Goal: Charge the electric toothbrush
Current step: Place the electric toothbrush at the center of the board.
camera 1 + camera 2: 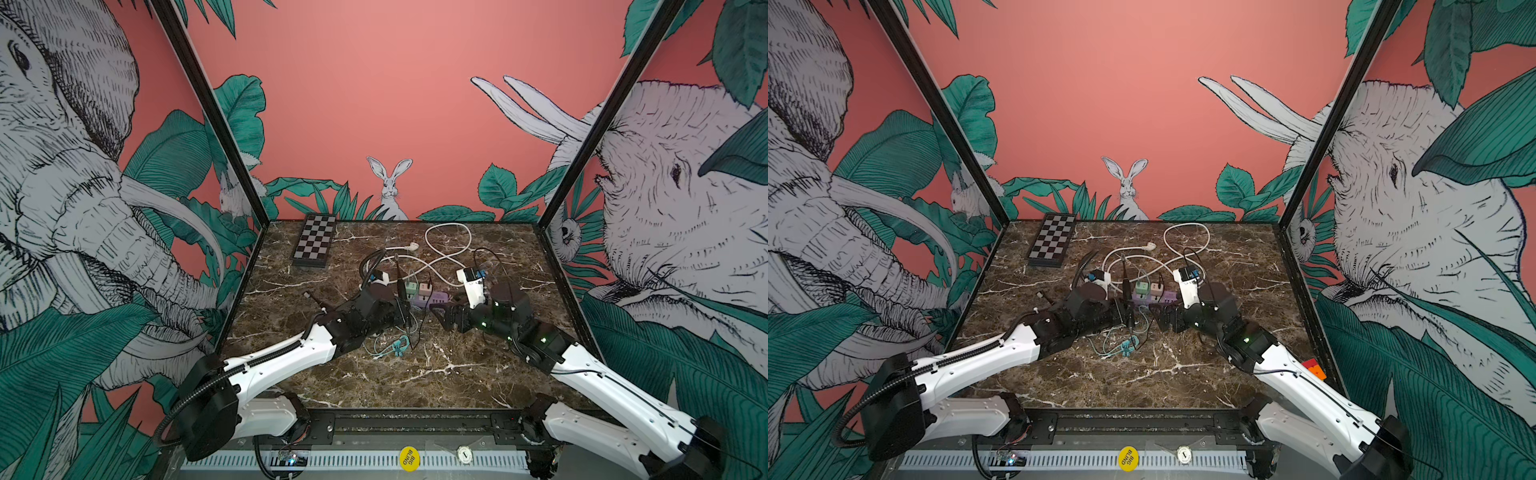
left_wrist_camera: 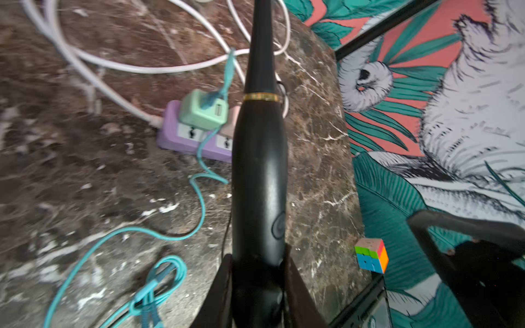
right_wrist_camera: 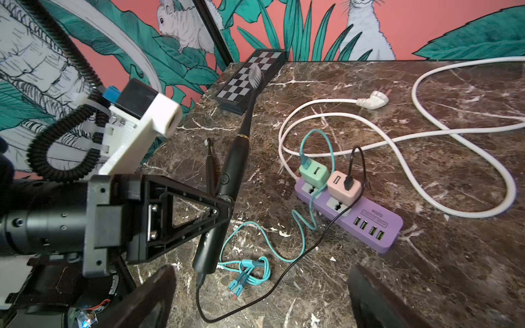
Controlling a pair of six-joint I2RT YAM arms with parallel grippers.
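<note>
Left hand [image 3: 223,206] clamped the glossy black electric toothbrush [image 3: 231,167], tapered, gold-ringed, long axis tilted, bristles aimed toward the chessboard [image 3: 235,88]; right hand [image 3: 262,272] gaped wide, empty.

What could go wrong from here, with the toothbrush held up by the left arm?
1. The left gripper grips the toothbrush mid-body; moving it may tug the black cable out of the pink adapter.
2. The power strip may give no power: its white plug lies loose on the table.
</note>
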